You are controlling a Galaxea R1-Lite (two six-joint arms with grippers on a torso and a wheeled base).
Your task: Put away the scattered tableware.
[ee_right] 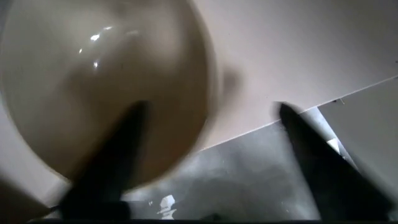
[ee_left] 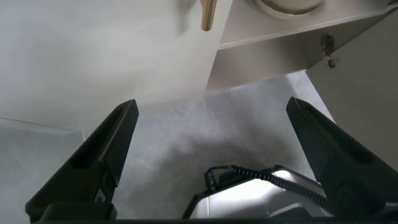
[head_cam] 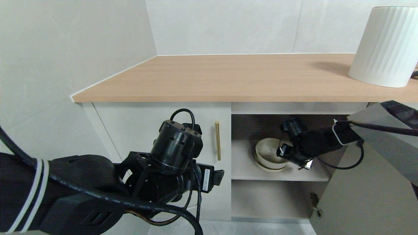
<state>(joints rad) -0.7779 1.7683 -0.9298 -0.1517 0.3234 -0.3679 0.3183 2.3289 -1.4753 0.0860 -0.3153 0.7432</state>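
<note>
You had the bowl (head_cam: 266, 150) on the plate (head_cam: 261, 165) on the shelf (head_cam: 243, 170), right end effector (ee_right: 211, 107) and left end effector (ee_left: 211, 102) both spread wide; little seemed left

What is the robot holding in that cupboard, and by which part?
Nothing, it seems. The right gripper is at the bowl, but its fingers stand wide apart, unclamped. The left gripper is open, empty.
</note>
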